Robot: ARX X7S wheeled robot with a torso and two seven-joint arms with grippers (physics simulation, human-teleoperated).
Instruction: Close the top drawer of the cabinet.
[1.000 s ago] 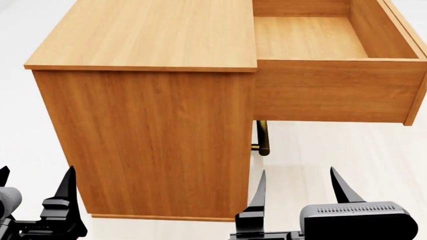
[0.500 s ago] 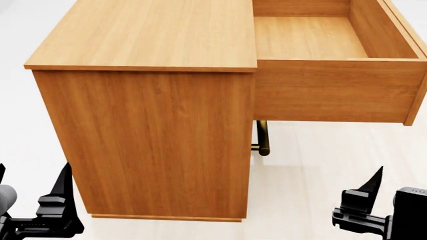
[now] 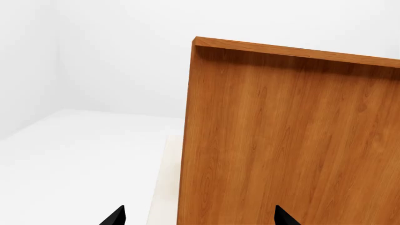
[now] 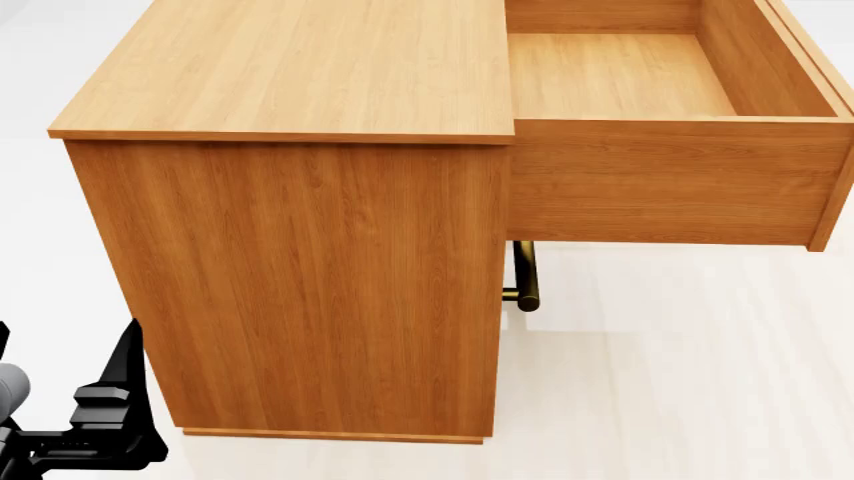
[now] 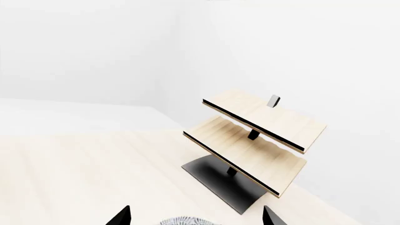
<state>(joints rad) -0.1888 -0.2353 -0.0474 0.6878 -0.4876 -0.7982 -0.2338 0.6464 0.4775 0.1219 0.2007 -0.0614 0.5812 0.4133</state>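
The cabinet [image 4: 307,280] is tall, orange-brown wood grain, and I see its side panel in the head view. The top drawer [image 4: 667,180] is pulled far out to the right, and its empty inside shows. Its front edge is at the frame's right and its handle is hidden. A brass bar handle [image 4: 525,275] of the lower drawer shows under it. My left gripper [image 4: 64,345] is open and empty, low at the cabinet's near left corner. It faces the cabinet's side [image 3: 293,140] in the left wrist view. My right gripper [image 5: 196,215] is open, empty and out of the head view.
The right wrist view shows pale wooden slanted panels [image 5: 256,136] on a dark base, with a small grey item [image 5: 273,100] on the upper panel. White walls stand behind. Pale floor [image 4: 681,380] lies under the open drawer.
My right gripper has moved right and down, out of the head view. My left gripper has barely moved at the left. The drawer has not moved.
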